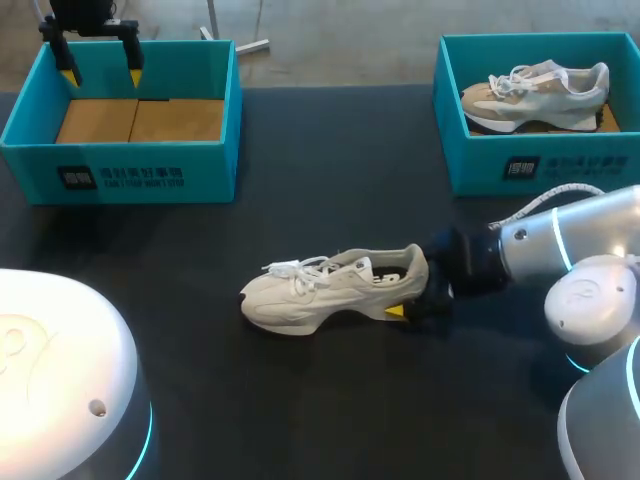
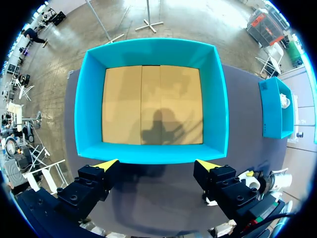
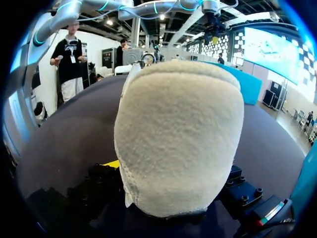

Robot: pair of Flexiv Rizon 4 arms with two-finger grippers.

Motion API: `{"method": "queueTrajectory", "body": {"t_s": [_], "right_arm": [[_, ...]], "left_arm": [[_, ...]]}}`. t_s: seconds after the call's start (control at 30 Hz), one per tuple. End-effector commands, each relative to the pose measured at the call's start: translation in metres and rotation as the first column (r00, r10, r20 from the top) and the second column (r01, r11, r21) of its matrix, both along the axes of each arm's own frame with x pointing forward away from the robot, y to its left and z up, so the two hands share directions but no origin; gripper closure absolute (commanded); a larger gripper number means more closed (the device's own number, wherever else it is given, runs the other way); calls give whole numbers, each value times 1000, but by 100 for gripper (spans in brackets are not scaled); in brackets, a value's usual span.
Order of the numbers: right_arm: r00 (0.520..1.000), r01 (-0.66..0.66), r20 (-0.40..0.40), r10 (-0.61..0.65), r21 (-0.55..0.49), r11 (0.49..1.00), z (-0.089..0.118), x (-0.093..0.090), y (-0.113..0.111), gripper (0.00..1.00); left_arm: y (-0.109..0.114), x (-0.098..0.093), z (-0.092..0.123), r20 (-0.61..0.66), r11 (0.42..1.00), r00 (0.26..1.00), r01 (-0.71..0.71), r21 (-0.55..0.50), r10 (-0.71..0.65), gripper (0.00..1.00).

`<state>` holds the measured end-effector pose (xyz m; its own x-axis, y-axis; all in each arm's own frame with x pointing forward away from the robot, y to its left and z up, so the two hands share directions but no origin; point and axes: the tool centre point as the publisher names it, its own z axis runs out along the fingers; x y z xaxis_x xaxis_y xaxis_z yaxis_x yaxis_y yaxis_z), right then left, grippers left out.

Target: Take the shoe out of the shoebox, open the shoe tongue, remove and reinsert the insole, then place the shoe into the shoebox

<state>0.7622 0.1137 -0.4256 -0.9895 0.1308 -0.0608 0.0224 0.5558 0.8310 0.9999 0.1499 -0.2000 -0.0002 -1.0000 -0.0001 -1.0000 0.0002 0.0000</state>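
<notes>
Work on this job looks like it is near the start. One pale shoe (image 1: 335, 288) is already out and stands upright in the middle of the dark desk (image 1: 300, 400), with its toe toward my left and its heel toward my right. The right tool (image 1: 405, 295) is down low at the heel, with the fuzzy heel right up against it, but I cannot tell if it is really gripping the shoe or just sitting there. The left tool (image 1: 101, 70) hangs above the blue shoebox (image 1: 120, 175) on the far left side, opened wide with nothing in it. That shoebox has only its brown floor showing. Another shoebox (image 1: 530, 165) on the far right has a second shoe (image 1: 535, 92) resting inside. The laces (image 1: 295, 268) look tied, so I think the tongue has not been pulled open yet. I can see the insole, and it looks to be in. So I think opening the tongue, taking the insole out, putting it back, and putting the shoe in the shoebox are all left to do.
</notes>
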Motion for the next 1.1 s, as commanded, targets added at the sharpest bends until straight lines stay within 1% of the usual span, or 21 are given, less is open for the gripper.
{"method": "queueTrajectory", "body": {"t_s": [0.03, 0.17, 0.3, 0.5, 1.1], "right_arm": [[1000, 6, 2, -6, -13, 1000, 3, -4, -10, 100], [1000, 11, 2, -11, -27, 1000, 5, -3, -19, 100], [1000, 9, -3, -9, -32, 999, 4, -3, -20, 100], [1000, -12, -22, 11, -41, 999, -3, -5, -17, 100], [1000, -12, -22, 11, -41, 999, -3, -5, -17, 100]], "left_arm": [[0, 0, 0, 0, 1000, 1000, 0, 0, 0, 0], [0, 0, 0, 0, 1000, 1000, 0, 0, 0, 0], [0, 0, 0, 0, 1000, 1000, 0, 0, 0, 0], [0, 0, 0, 0, 1000, 1000, 0, 0, 0, 0], [0, 0, 0, 0, 1000, 1000, 0, 0, 0, 0]]}}
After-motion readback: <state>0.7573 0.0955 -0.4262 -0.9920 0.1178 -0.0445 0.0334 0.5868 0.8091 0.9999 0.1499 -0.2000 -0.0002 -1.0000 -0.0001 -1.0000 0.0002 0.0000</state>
